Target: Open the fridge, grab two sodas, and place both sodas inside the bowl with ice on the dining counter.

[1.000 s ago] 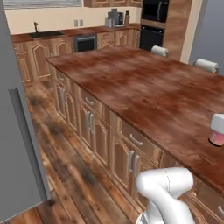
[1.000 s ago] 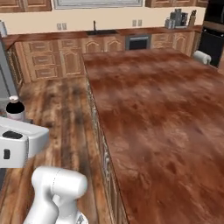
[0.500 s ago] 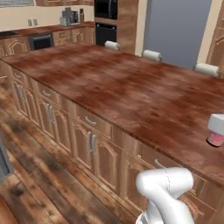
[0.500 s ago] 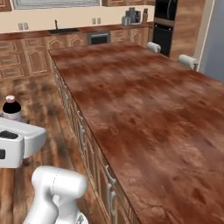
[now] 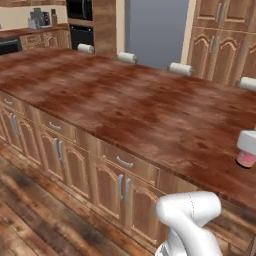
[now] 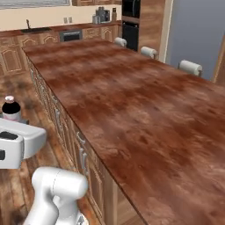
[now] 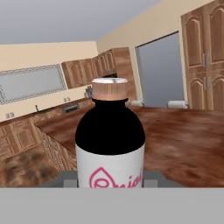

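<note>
Left base view, surface [image 5: 150,115]: long reddish-brown top; the bottle's pink base [image 5: 247,149] hangs over its right end.
Right base view, bottle [image 6: 11,108]: upright at the claw, left of the surface [image 6: 145,118].
Hand view, claw [image 7: 110,181]: closed on the bottle [image 7: 110,144], dark body, white pink-printed label; surface [image 7: 183,135] beyond.

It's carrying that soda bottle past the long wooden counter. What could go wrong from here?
1. The bottle stands tall above the gripper, held low on its body, so a jolt could tip it out of the jaws.
2. The gripper sits higher than the dining counter, but the bottle might knock its edge when moved over.
3. The bottle's pink base hangs below the gripper and could be bumped.
</note>
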